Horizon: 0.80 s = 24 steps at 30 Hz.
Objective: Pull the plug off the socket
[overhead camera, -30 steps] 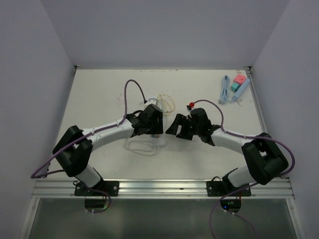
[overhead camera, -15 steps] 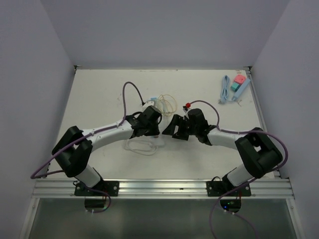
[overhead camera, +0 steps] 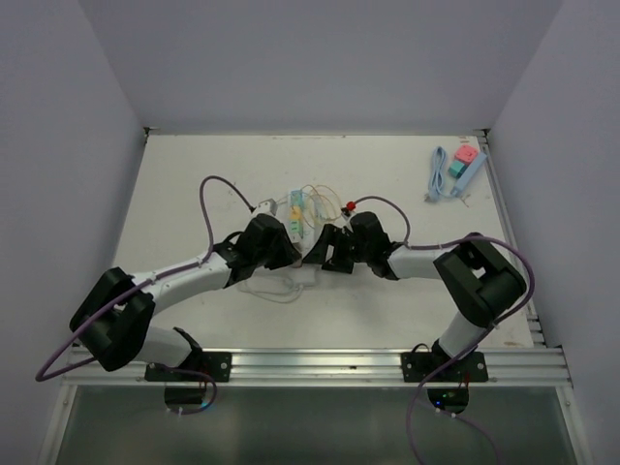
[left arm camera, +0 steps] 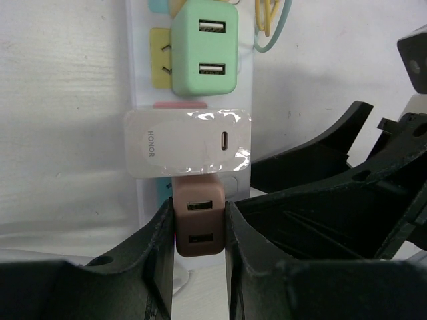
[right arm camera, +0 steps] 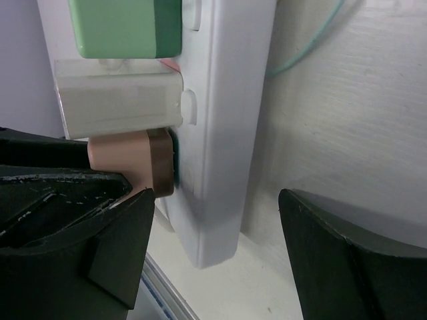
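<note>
1. So, the white power strip (left arm camera: pixel 139 67) is lying flat on the table (left arm camera: pixel 60 100), roughly mid-table between the two arms; several things are stuck in it in a row.
2. In the row is a green adapter (left arm camera: pixel 203 47) with two USB ports; next to it is a white charger (left arm camera: pixel 189 143) with "HONOR" printed on it and shiny film on top; touching that one is the brown plug (left arm camera: pixel 198 207), also with two USB ports.
3. The brown plug is at the end of the strip nearest the arm bases; in the right wrist view its base sits right up against the strip's face, so it's plugged in, not out yet.
4. The left gripper (left arm camera: pixel 198 230) has its two black fingers pressed onto the brown plug, one on each side; it's clamped on, with no gap I can see.
5. The right gripper (right arm camera: pixel 215 207) has its jaws wide apart, with the near end of the strip between them; I can't tell if either finger touches the strip.
6. From above, the two grippers are nose to nose over the strip, very close together.
7. Thin yellowish and teal wire loops (overhead camera: pixel 325 197) lie just beyond the strip; a white cord (overhead camera: pixel 276 288) curls out on the near side under the left arm.
8. In the back right corner there's a blue cable (overhead camera: pixel 438 174) beside a small pink-and-teal item (overhead camera: pixel 465 160) I can't make out; both are well apart from the action.
</note>
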Tool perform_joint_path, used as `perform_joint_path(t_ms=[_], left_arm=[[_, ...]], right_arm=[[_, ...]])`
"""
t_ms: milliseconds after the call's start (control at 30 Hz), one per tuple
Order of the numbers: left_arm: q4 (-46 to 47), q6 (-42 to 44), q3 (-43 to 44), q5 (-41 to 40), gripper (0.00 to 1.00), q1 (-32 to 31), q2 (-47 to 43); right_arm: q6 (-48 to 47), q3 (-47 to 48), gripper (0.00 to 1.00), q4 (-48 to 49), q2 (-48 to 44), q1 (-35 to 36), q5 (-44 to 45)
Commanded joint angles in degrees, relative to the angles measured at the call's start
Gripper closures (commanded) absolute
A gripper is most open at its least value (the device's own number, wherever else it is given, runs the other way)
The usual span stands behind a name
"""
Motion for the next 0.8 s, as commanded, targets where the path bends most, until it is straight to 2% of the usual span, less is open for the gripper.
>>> perform_joint_path(t_ms=[0, 133, 233, 267, 333, 367, 433, 467, 500, 533, 633, 767], left_arm=[[8.26, -2.62, -3.56, 3.23, 1.0, 1.73, -2.77], [12.23, -3.32, -7.07, 4.81, 1.0, 3.22, -4.35], [14.78, -3.67, -8.92, 6.39, 1.0, 3.93, -5.06], [15.4, -3.67, -9.36, 7.36, 1.0, 4.45, -5.23], [17.77, -3.67, -10.85, 8.15, 1.0, 5.15, -5.32], [19.08, -3.67, -11.21, 8.94, 1.0, 5.42, -5.41], [20.32, -3.5, -12.0, 9.56, 1.0, 6.03, -5.32], [21.11, -2.71, -12.01, 10.0, 1.0, 6.12, -4.98], [21.38, -2.27, -11.92, 10.18, 1.0, 6.21, -4.8], [21.47, -1.83, -11.48, 10.44, 1.0, 6.21, -4.45], [23.39, -0.68, -11.04, 11.93, 1.0, 6.21, -3.22], [25.42, -0.68, -10.6, 12.73, 1.0, 6.21, -1.64]], right_arm=[[1.2, 3.36, 0.21, 3.76, 2.73, 1.01, -1.24], [2.61, 4.85, 0.23, 5.61, 5.11, 1.63, -2.03], [2.96, 4.86, 0.33, 6.93, 5.64, 1.63, -2.39], [2.79, 4.85, 0.42, 7.02, 5.55, 1.63, -2.3], [2.17, 4.77, 0.53, 7.02, 4.85, 1.63, -2.12], [1.91, 4.85, 0.66, 6.93, 4.59, 1.63, -2.21], [1.03, 5.38, 0.79, 6.32, 3.54, 1.63, -2.56], [0.51, 5.56, 0.91, 4.92, 3.01, 1.63, -2.04], [-0.89, 5.82, 0.97, 3.86, 2.22, 1.63, -1.34], [-1.95, 5.91, 1.0, 0.98, 0.65, 1.63, -0.55], [-6.34, 7.31, 1.0, -5.35, -1.91, 1.63, 5.42], [-9.69, 9.51, 1.0, -19.16, -4.2, 1.54, 14.82]])
